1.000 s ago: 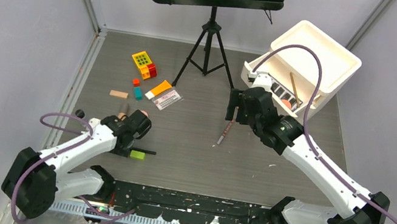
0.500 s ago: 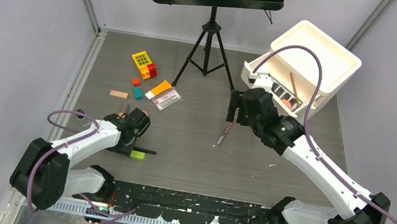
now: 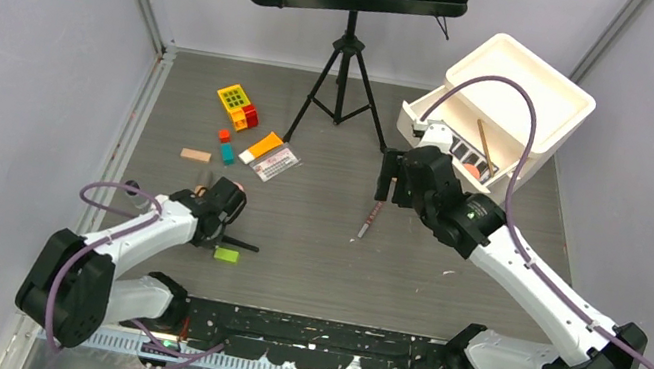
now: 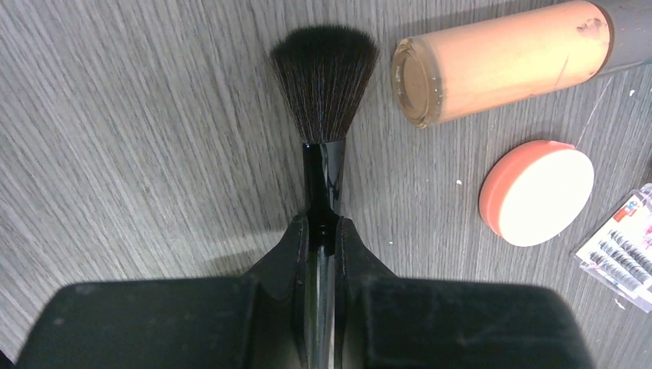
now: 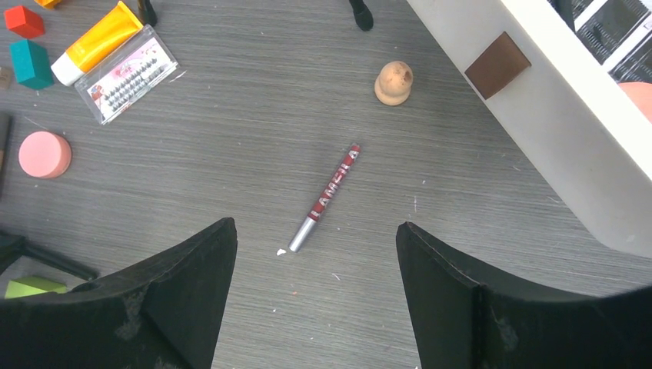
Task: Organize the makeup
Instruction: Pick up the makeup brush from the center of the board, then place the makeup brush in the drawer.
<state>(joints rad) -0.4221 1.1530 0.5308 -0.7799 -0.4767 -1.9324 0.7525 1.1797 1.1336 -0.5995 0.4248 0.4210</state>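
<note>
grey tabletop [image 4: 115,115] — left pincer [image 4: 323,224] pinches black brush [image 4: 324,84] lengthwise, bristles pointing away.

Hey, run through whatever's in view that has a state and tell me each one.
Brush: held by its handle.
Left gripper: shut on the brush.
Red pencil: lying loose on the table.
Right gripper: open, above the red pencil.
Drawer: pulled open.
Tan bottle: on its side.
</note>
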